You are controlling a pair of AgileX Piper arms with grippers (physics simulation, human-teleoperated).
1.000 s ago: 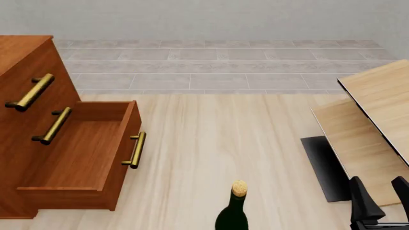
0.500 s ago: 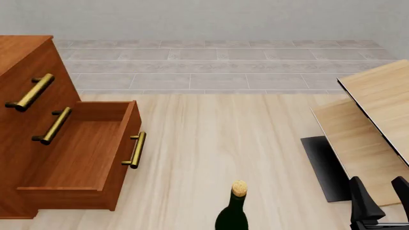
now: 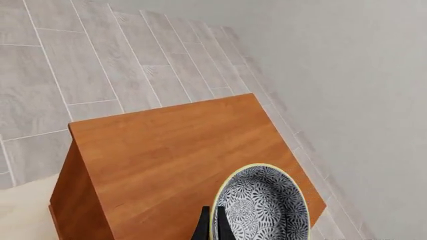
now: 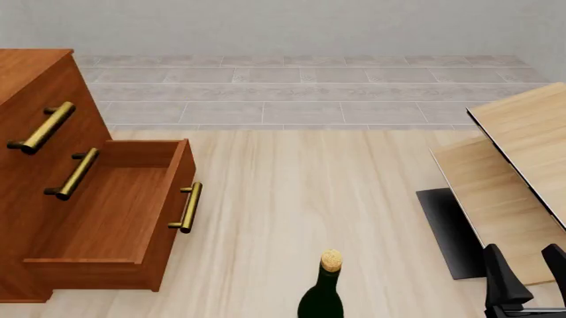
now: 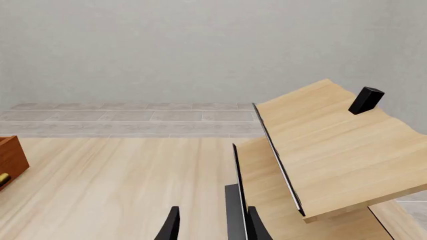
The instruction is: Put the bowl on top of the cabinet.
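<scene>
In the left wrist view the bowl [image 3: 263, 206], pale-rimmed with a blue-grey speckled inside, hangs tilted over the flat top of the reddish-brown cabinet [image 3: 173, 145]. My left gripper [image 3: 212, 227] is shut on the bowl's rim, one thin dark finger on each side of it. I cannot tell whether the bowl touches the top. The front view shows the cabinet [image 4: 36, 152] at the left with brass handles and one drawer [image 4: 115, 212] pulled open; the bowl and left gripper are outside that view. My right gripper [image 4: 529, 268] stands open at the lower right, holding nothing.
A dark bottle with a cork [image 4: 323, 291] stands at the front centre. A pale light-wood rack of slanted boards stands along the right, with a small black block [image 5: 366, 100] on it. Grey tiled floor [image 4: 301, 93] lies beyond the wooden surface.
</scene>
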